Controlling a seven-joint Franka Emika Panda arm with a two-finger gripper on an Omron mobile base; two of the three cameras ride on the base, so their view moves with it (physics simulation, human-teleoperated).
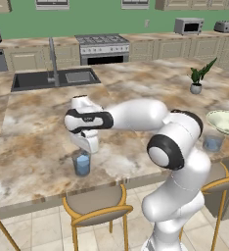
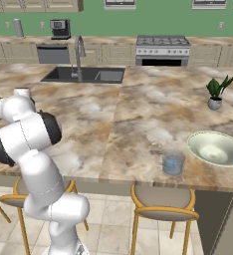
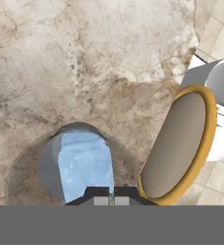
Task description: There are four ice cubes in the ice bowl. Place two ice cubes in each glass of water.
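Your tool [image 1: 88, 147] hangs directly over the near glass of water [image 1: 81, 164] at the bench [image 1: 33, 142] edge; its fingertips look pressed together, but whether they pinch a cube you cannot tell. Stay centred over the rim and release low. To the right in the left base view stands the second glass [image 2: 173, 163], beyond it the ice bowl [image 2: 216, 149], its contents unreadable.

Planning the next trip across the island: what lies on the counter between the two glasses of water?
In the left base view, only bare marble counter and the robot's arm above it separate the near glass from the far glass.
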